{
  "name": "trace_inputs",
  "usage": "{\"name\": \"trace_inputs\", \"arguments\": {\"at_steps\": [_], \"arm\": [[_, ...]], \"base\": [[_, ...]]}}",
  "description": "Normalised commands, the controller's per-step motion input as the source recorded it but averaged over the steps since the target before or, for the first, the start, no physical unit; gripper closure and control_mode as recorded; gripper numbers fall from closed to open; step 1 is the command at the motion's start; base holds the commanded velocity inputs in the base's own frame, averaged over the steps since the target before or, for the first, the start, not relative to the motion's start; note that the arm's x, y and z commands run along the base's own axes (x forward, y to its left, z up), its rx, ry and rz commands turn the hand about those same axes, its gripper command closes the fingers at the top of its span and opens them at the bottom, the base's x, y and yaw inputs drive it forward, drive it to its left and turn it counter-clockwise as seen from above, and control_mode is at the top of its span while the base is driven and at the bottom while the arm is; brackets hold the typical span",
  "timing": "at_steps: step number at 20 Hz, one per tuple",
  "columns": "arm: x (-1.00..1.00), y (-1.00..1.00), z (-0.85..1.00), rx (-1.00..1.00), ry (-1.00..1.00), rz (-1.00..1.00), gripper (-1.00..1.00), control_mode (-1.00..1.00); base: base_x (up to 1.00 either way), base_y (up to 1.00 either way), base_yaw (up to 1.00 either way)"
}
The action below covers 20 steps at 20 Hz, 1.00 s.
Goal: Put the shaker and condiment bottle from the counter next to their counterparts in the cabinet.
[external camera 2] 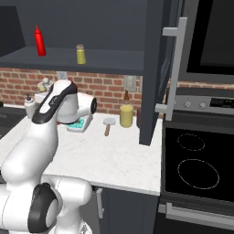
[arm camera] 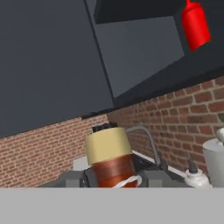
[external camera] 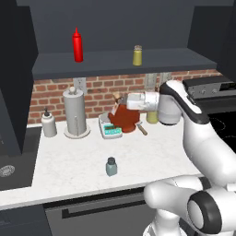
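Red and plain, the squeeze bottle [external camera: 78,44] stands left on the cabinet [external camera: 120,63] shelf, the olive shaker [external camera: 137,56] further right. Below we see the gripper [external camera: 120,102] apparently clamped on the tilted condiment bottle [external camera: 123,116] above the counter [external camera: 83,166], where the blue-grey shaker [external camera: 111,167] stands near the front edge.

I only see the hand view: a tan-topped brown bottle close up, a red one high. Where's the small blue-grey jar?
Observer: The shaker stands upright on the counter, near its front edge.
Operator: What's beside the red bottle?
Observer: A yellow-olive shaker, to the red squeeze bottle's right on the cabinet shelf.
Operator: Is the brown bottle standing?
Observer: No, the condiment bottle tilts, its neck at the end effector.
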Motion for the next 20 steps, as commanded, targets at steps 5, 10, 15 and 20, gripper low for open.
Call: {"name": "trace_inputs", "arguments": {"at_steps": [5,10,15,20], "arm": [[0.0,0.29,0.82,0.0,0.0,0.0,1.0,-1.0],[-0.14,0.02,0.86,0.1,0.0,-0.03,1.0,-1.0],[-0.52,-0.05,0.76,0.21,-0.02,-0.04,1.0,-1.0],[-0.46,-0.02,0.66,0.19,-0.04,-0.05,1.0,-1.0]], "base": [[0.0,0.0,0.0],[0.0,0.0,0.0],[0.0,0.0,0.0],[0.0,0.0,0.0]]}}
